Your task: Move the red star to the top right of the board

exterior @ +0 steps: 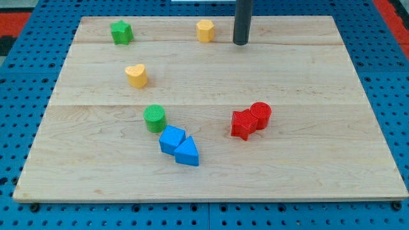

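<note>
Near frame's upper centre, my tip beside yellow hexagon. Right of centre, red star touching red cylinder. No jaws fitted.

Robotics lab bench, wooden board on blue perforated mounting plate, small coloured test blocks

Bright, even light from overhead leaves only faint, short shadows under the blocks, a soft sheen on the pale table, and everything sharp with slight blur at the edges.
</note>
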Controlling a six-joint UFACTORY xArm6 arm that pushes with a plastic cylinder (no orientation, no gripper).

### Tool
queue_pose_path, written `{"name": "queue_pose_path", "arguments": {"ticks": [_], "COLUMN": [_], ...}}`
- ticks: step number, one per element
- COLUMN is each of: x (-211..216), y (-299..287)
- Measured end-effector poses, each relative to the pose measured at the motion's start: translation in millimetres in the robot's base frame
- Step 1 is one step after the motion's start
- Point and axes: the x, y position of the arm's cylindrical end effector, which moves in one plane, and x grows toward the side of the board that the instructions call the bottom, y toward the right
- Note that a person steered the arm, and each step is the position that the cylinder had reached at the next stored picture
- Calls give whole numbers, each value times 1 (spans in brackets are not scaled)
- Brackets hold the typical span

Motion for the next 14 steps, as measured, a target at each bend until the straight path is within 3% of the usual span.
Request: {"name": "queue_pose_path", "arguments": {"ticks": [6,7,10,13,14], "x": [-1,25,218,295,293], "y": [-9,-9,-22,-60,-25]}}
